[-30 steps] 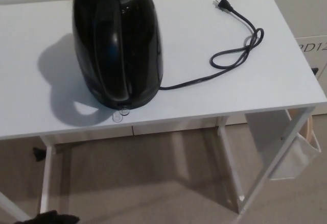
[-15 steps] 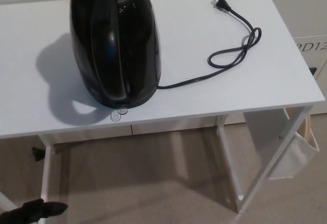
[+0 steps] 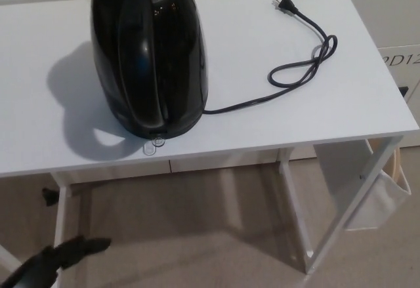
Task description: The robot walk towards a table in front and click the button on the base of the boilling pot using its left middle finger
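left hand (image 3: 56, 256) low in the bottom left corner, black, only partly in frame, a finger sticking out toward the right over the floor (image 3: 197, 235). it holds nothing; can't tell how far apart the fingers are. it is below the table edge and well apart from the kettle. right hand not in view.

white table (image 3: 341, 98) fills the upper part of the frame, white legs (image 3: 298, 216) under it, a white fabric bin (image 3: 371, 189) hanging at the right end.

black kettle (image 3: 149, 52) stands upright on the table left of centre, near the front edge, handle facing the camera. small button (image 3: 155, 134) at the bottom of its base on the near side, with a little clear tab (image 3: 153, 145) lying on the table just in front of it. kettle shadow falls to the left.

black cord (image 3: 289, 71) runs from the kettle base to the right, loops once, and ends in a plug (image 3: 283, 3) lying loose near the far right corner.

small dark thing (image 3: 48, 196) on the floor by the left table leg, can't tell what.
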Available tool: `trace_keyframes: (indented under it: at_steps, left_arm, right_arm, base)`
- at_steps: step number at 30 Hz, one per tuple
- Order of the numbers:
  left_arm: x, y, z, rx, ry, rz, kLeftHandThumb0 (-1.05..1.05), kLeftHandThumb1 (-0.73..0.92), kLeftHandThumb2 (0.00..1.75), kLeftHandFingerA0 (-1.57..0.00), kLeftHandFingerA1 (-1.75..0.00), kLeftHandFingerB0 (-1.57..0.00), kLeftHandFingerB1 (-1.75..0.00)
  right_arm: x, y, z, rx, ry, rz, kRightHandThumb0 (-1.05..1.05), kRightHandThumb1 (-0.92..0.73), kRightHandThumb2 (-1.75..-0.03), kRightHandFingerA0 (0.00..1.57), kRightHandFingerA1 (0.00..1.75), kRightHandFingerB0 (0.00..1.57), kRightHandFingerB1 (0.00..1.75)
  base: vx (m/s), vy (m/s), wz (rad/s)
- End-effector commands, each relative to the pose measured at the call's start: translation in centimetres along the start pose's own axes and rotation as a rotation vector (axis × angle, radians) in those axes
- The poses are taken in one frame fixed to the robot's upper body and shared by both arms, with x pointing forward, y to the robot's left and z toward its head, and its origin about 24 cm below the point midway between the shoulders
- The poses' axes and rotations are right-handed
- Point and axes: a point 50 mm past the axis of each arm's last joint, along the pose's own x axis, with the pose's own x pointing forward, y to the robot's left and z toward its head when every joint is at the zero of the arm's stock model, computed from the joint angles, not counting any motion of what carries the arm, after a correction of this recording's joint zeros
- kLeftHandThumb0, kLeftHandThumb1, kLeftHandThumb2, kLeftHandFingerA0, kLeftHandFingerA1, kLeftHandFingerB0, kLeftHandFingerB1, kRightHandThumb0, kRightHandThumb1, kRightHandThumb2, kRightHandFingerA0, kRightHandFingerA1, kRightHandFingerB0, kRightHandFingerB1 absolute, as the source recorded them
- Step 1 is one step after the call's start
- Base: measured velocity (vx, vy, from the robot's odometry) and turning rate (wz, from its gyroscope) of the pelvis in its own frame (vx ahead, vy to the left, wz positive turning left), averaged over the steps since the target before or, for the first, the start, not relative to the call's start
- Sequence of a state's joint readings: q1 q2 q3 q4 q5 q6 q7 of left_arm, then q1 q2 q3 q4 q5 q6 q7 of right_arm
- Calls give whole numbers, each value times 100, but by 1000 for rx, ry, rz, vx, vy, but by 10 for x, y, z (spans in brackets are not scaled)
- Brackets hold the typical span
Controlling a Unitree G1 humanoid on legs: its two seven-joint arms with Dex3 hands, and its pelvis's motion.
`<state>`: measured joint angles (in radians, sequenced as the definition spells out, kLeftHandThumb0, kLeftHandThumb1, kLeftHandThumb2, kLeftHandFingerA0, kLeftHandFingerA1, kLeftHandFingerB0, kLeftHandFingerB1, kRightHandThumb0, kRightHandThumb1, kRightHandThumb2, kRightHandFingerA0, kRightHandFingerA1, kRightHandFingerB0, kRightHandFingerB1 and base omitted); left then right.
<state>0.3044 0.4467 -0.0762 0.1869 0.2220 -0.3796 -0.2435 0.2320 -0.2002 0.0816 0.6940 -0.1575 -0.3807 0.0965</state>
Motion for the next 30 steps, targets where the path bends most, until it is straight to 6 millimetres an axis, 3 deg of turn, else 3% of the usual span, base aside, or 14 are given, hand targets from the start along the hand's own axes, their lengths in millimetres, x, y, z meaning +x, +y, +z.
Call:
trace_keyframes:
  at_steps: [1, 3, 4, 5, 7, 8, 10, 29, 30]
  left_arm:
    - [11, 9, 74, 781, -536, -19, -34, 55, 109, 0, -46, 0, -47]
    - [14, 13, 79, 825, -554, 3, -34, 54, 108, 0, -46, 0, -47]
    - [16, 15, 81, 843, -562, 15, -66, 84, 66, -22, -28, -16, -27]
    - [19, 18, 85, 881, -572, 35, -34, 54, 108, 0, -47, 0, -47]
    - [22, 21, 88, 899, -577, 48, -34, 54, 108, 0, -47, 0, -47]
    - [24, 23, 89, 911, -580, 61, -67, 84, 66, -21, -28, -16, -27]
    - [27, 27, 90, 927, -588, 82, -67, 83, 65, -24, -28, -17, -27]
    - [53, 24, 85, 1023, -585, 90, -70, 87, 66, -24, -29, -16, -28]
    - [55, 23, 85, 1036, -579, 84, -35, 53, 109, 0, -46, 0, -47]
  right_arm:
    - [3, -11, 4, -5, 9, -12, -30, -66, -59, 64, 52, 53, 46]
    - [3, -11, 4, -6, 10, -10, -30, -66, -59, 64, 52, 53, 46]
    - [3, -11, 4, -6, 10, -8, -30, -67, -59, 63, 52, 53, 46]
    - [3, -11, 4, -5, 13, -5, -30, -67, -60, 62, 51, 52, 46]
    - [3, -11, 3, -5, 13, -3, -30, -66, -60, 62, 52, 52, 46]
    - [3, -12, 4, -3, 13, -3, -29, -66, -60, 62, 52, 53, 47]
    - [5, -12, 5, -9, 11, -3, -29, -66, -59, 62, 51, 53, 46]
    - [6, -13, 8, -19, 11, 0, -28, -65, -59, 65, 51, 54, 46]
    - [6, -12, 8, -22, 12, 0, -27, -65, -59, 65, 51, 54, 46]
  base:
    - [0, 0, 0]
    - [0, 0, 0]
    - [0, 0, 0]
    - [0, 0, 0]
    - [0, 0, 0]
    - [0, 0, 0]
    - [0, 0, 0]
    - [0, 0, 0]
    - [0, 0, 0]
